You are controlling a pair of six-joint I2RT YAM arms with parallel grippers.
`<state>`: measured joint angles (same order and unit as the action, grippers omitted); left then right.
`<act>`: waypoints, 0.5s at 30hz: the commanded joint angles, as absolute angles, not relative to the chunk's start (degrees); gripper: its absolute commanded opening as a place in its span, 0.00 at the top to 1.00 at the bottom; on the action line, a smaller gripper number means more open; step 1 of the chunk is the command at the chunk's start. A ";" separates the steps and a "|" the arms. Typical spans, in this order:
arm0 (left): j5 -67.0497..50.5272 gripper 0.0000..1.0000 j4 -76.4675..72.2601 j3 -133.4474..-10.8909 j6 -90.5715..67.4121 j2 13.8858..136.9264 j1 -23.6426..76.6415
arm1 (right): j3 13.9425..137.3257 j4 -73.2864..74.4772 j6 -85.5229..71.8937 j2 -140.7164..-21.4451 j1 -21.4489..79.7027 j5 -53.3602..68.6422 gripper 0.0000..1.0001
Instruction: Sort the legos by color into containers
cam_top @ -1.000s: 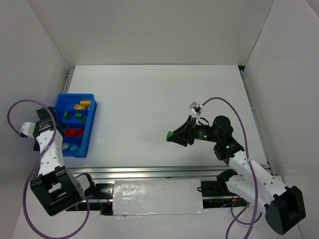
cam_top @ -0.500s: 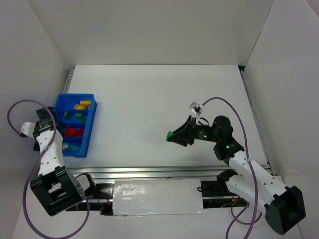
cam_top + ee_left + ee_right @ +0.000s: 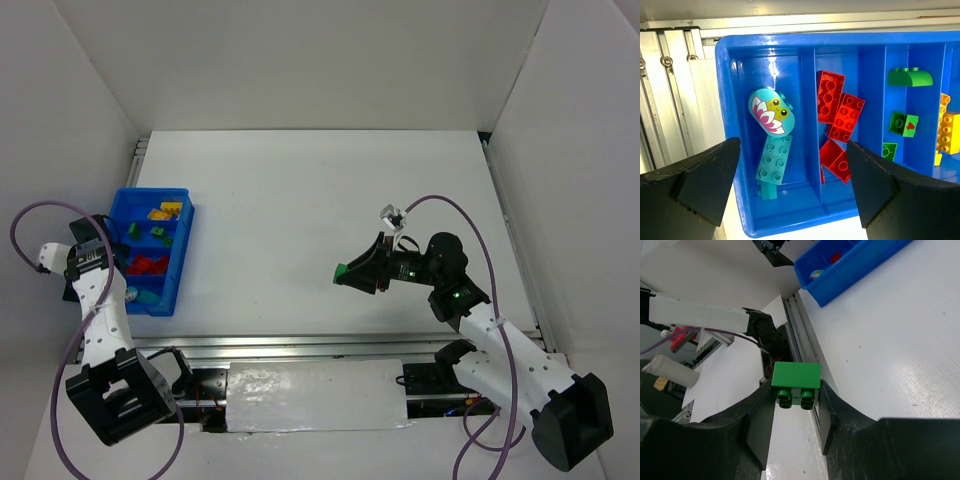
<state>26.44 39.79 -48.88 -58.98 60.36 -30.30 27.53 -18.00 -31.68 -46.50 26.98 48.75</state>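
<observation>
Left jaws spread wide with nothing between them, hanging over the near end of the blue tray [image 3: 726,100], which sits at the left edge of the tabletop [image 3: 300,190]. The tray's four compartments run teal, red, green, yellow. The nearest holds a rounded teal piece with a flower face [image 3: 771,112] touching a long teal brick [image 3: 774,161]. Red bricks [image 3: 840,117] are next, piled together, then green bricks [image 3: 910,77], then yellow bricks [image 3: 950,132] at the far end. Right jaws clamped on a green brick [image 3: 795,375], held above the right half of the tabletop, well apart from the tray.
</observation>
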 commanded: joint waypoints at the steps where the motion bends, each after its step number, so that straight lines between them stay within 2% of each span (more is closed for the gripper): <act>1: 25.93 0.00 39.11 -50.97 -57.13 59.41 -30.67 | 28.04 -20.83 -31.29 -46.32 26.81 49.75 1.00; 8: 21.81 0.00 36.13 -51.15 -52.05 58.01 -30.67 | 28.91 -18.46 -30.41 -45.70 26.72 48.26 1.00; 15: 11.88 0.00 30.59 -51.86 -43.08 53.89 -30.67 | 30.32 -16.27 -31.81 -46.58 26.72 46.33 1.00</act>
<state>17.39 35.44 -49.17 -49.28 56.93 -30.30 27.68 -16.58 -31.51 -46.50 26.98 47.77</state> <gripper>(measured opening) 0.994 0.436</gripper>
